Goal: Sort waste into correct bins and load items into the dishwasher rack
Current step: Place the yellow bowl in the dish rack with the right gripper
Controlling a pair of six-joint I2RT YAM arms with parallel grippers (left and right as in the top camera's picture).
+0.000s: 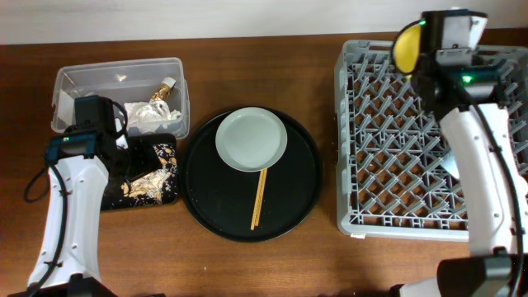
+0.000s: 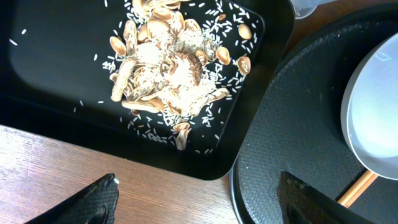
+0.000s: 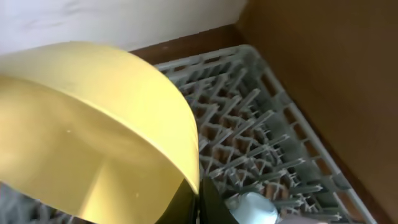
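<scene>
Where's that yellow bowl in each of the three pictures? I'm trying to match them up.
Overhead: the yellow bowl is at the top right, above the far edge of the grey rack.
Left wrist: not in it.
Right wrist: the yellow bowl fills the left half, close up.
Shared landmark: the grey rack with its pegs, seen in the overhead and right wrist views.

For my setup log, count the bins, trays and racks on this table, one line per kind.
Clear rectangular plastic tub: 1
Shallow black rectangular tray: 1
Large round black serving tray: 1
Large square grey plastic pegged rack: 1
Total: 4
</scene>
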